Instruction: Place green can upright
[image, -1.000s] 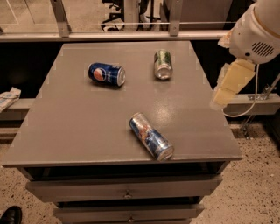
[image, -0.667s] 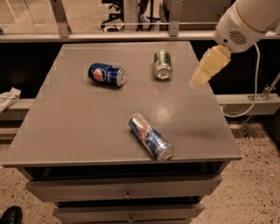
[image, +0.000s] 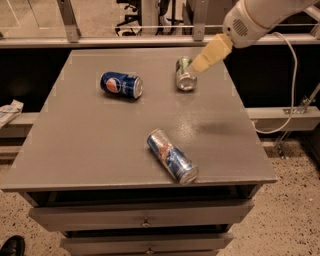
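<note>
The green can (image: 184, 74) lies on its side near the far right of the grey table (image: 90, 140), its silver end facing the front. My gripper (image: 200, 62) reaches in from the upper right on a white arm; its tan fingers end just right of the can's far half, well above it. The dark blue Pepsi can (image: 121, 84) lies on its side to the left. The slim blue-and-silver can (image: 171, 155) lies on its side near the front edge.
A metal rail (image: 125, 42) runs behind the table. A white cable (image: 287, 90) hangs to the right of the table. Drawers (image: 145, 220) sit under the tabletop. A shoe (image: 11, 246) shows at the bottom left.
My gripper has moved left and farther back, from beyond the table's right edge to above and beside the green can. The three cans have not moved.
</note>
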